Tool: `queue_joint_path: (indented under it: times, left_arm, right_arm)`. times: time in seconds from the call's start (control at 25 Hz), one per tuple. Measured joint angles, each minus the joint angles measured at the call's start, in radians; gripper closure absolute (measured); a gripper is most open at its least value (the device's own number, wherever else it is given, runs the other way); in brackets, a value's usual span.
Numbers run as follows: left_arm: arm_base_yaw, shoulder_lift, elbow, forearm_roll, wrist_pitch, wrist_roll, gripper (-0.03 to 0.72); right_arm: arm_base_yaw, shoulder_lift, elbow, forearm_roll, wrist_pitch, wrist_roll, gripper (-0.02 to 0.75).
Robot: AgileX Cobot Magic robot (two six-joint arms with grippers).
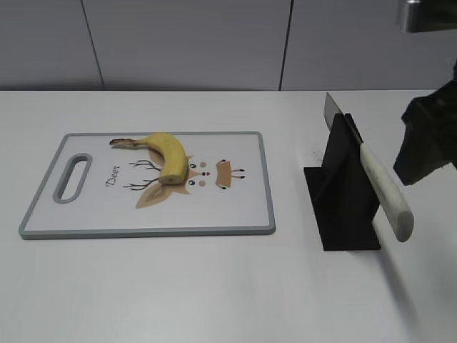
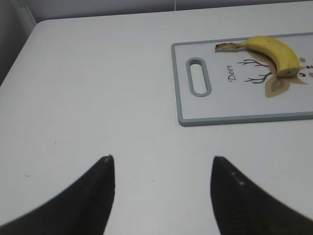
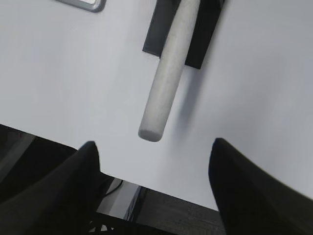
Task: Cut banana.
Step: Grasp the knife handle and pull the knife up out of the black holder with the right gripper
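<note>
Banana lies uncut on deer-print cutting board. Knife rests in black stand. Right gripper wide open, empty, near handle. Left gripper open, empty. Step: reaching; next, grasp handle.

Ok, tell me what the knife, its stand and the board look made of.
Knife: the blade looks like bare metal, grey with a dull sheen; the handle is pale, matte and rounded, plastic or light wood, hard to say. Stand: flat black matte panels, probably plastic or painted metal. Board: smooth white printed face with a grey rim, likely plastic.
</note>
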Motion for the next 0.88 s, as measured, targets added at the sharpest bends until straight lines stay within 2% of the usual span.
queue_joint_path:
  times: [0.88]
  left_arm:
    - [0.0,0.0,0.0,-0.002,0.0,0.0,0.097]
  right_arm:
    - [0.0,0.292,-0.003,-0.009,-0.046,0.028,0.209]
